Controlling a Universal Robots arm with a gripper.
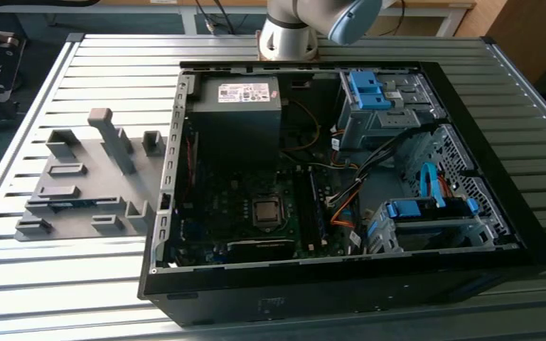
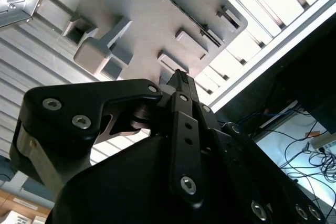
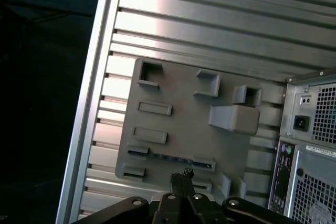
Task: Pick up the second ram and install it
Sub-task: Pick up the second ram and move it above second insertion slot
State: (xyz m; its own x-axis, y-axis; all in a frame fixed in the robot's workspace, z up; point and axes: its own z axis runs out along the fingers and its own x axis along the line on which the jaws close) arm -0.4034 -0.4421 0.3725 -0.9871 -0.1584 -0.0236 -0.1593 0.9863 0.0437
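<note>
Ram (image 3: 170,158) lying in a slot of the grey holder (image 3: 181,98), on the table (image 1: 111,57) at the exterior view's left of the case (image 1: 349,291), gripper (image 3: 181,173) above the holder, well apart, fingers pressed together, empty

**Your arm: pale tube, black gripper**

In the exterior view, your arm (image 1: 287,37) is a silvery-white tube with a pale blue-grey joint cap (image 1: 354,18). In both wrist views, your gripper (image 2: 178,77) (image 3: 181,174) is matte black, with flat, round-cornered linkage bars (image 2: 94,103) and bright silver socket screws (image 2: 189,184).
</note>
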